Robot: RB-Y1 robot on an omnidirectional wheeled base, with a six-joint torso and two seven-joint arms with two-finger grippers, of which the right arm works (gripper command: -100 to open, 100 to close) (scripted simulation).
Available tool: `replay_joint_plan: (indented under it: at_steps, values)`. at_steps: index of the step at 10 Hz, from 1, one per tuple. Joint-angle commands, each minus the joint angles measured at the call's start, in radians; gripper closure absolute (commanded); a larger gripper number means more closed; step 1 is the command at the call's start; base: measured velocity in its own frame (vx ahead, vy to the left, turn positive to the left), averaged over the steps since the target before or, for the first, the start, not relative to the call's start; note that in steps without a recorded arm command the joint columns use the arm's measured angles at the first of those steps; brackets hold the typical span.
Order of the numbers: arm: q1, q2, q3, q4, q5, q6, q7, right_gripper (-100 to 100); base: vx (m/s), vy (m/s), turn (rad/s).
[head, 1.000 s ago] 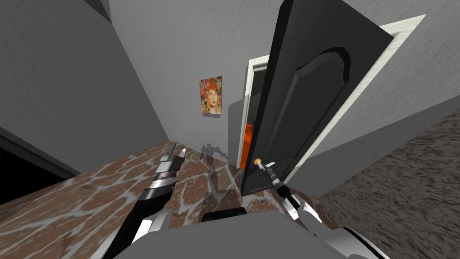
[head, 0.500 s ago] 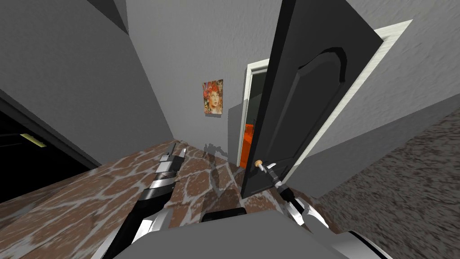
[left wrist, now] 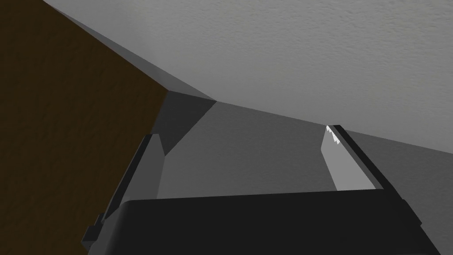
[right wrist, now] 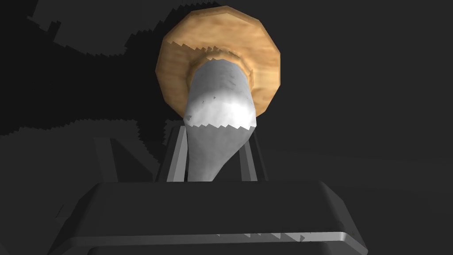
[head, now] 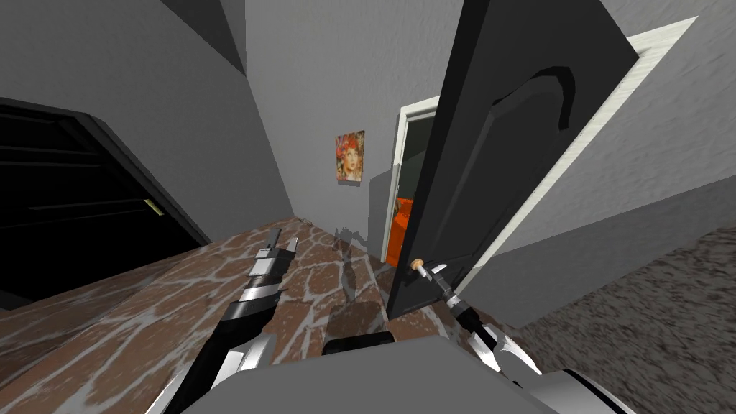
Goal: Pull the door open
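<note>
Between the clamped fingers of the right gripper [right wrist: 215,133], grey lever handle [right wrist: 219,106], long axis running along them, pointing back from its tan rosette [right wrist: 261,48] on the dark ajar door [head: 503,144], left gripper [left wrist: 241,133] with fingers apart.

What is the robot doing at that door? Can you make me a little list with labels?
door: dark, swung partly open from its white frame
handle: grey lever on a round tan plate, near the door's free edge
right claw: shut on the handle, squeezing its sides
left claw: open, holding nothing, out over the brown stone floor
through the gap: something bright orange
wall: small picture of a red-haired face
</note>
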Motion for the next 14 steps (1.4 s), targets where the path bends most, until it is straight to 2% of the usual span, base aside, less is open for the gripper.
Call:
replay_joint_plan:
  at_steps: [1, 2, 3, 4, 5, 14]
  values:
    - [0.035, -0.009, -0.005, -0.05, -0.001, 0.015, -0.007, 100, -0.131, -0.083, 0.07]
    - [0.035, -0.009, -0.005, -0.05, -0.001, 0.015, -0.007, 100, -0.046, -0.024, -0.027]
    - [0.048, -0.02, -0.008, -0.039, 0.001, -0.015, -0.014, 100, -0.138, -0.05, 0.196]
    - [0.051, -0.022, -0.009, -0.037, 0.001, -0.021, -0.015, 100, -0.189, -0.094, 0.171]
    - [0.044, -0.012, -0.005, -0.033, 0.003, -0.014, -0.011, 100, -0.072, -0.037, 0.038]
    - [0.06, -0.033, -0.012, 0.003, 0.011, -0.08, -0.021, 100, -0.175, -0.093, 0.156]
